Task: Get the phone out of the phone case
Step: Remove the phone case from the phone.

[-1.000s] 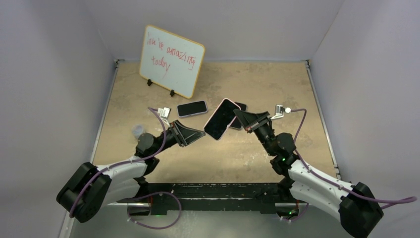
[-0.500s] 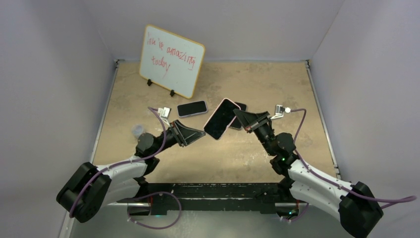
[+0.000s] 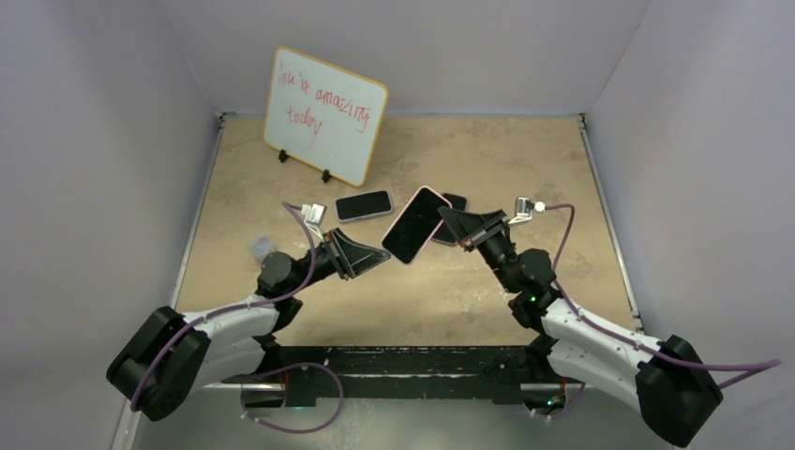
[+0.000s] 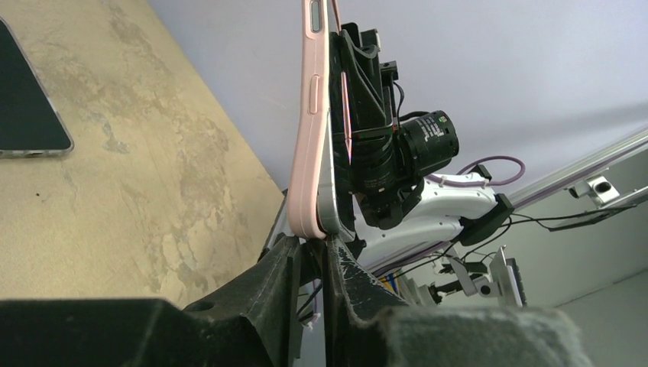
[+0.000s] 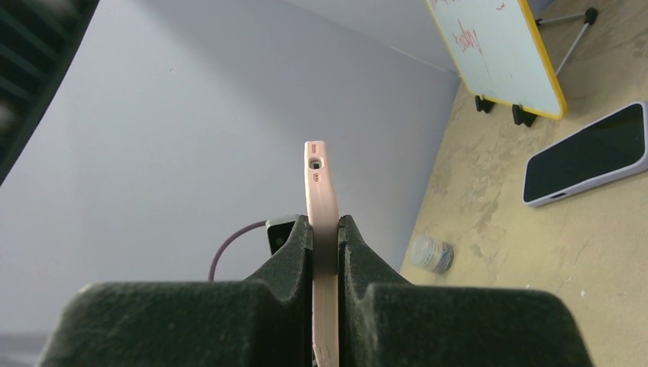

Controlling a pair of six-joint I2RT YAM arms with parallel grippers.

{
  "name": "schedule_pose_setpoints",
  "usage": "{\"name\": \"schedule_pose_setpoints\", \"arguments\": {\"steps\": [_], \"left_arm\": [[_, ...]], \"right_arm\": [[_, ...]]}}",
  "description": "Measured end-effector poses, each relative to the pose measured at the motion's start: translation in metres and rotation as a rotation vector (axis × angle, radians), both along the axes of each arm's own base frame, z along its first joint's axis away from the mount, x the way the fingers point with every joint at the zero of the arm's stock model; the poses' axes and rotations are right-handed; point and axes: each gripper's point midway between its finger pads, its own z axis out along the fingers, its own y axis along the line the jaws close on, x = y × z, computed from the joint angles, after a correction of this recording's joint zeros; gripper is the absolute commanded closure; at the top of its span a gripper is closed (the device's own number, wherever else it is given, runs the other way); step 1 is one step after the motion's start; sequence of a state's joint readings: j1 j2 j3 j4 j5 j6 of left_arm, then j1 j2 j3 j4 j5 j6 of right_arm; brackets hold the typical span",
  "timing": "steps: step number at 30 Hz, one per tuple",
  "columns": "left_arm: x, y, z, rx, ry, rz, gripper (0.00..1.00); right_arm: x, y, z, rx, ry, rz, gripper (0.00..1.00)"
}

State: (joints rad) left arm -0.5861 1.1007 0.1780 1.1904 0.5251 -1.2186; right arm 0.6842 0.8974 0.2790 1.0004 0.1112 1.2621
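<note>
Top external, phone (image 3: 416,224) shifted leftward (apparently slightly)

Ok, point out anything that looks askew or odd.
The pink phone case looks peeled off the phone's silver edge at the corner by the left gripper; the right gripper holds it tilted in midair.

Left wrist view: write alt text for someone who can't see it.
A pink-cased phone, seen edge-on, runs up the frame, its lower corner at the tips of the narrowly parted jaws of the left gripper, while the right gripper grips it from behind. A second phone lies flat, screen dark, on the tan table at far left.
</note>
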Motion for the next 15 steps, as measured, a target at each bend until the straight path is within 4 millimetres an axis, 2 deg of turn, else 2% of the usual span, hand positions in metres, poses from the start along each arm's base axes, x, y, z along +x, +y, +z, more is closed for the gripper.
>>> {"name": "schedule_pose_setpoints", "arguments": {"steps": [3, 8, 15], "left_arm": [[-0.002, -0.001, 0.001, -0.001, -0.01, -0.006, 0.88], [-0.003, -0.001, 0.004, -0.003, -0.029, -0.012, 0.88], [-0.003, -0.002, 0.015, 0.002, -0.096, -0.007, 0.72]], "right_arm": [[-0.001, 0.001, 0.001, 0.009, 0.004, 0.01, 1.0], [-0.002, 0.002, 0.004, 0.036, 0.005, 0.031, 1.0], [-0.001, 0.005, 0.01, 0.104, 0.016, 0.065, 1.0]]}}
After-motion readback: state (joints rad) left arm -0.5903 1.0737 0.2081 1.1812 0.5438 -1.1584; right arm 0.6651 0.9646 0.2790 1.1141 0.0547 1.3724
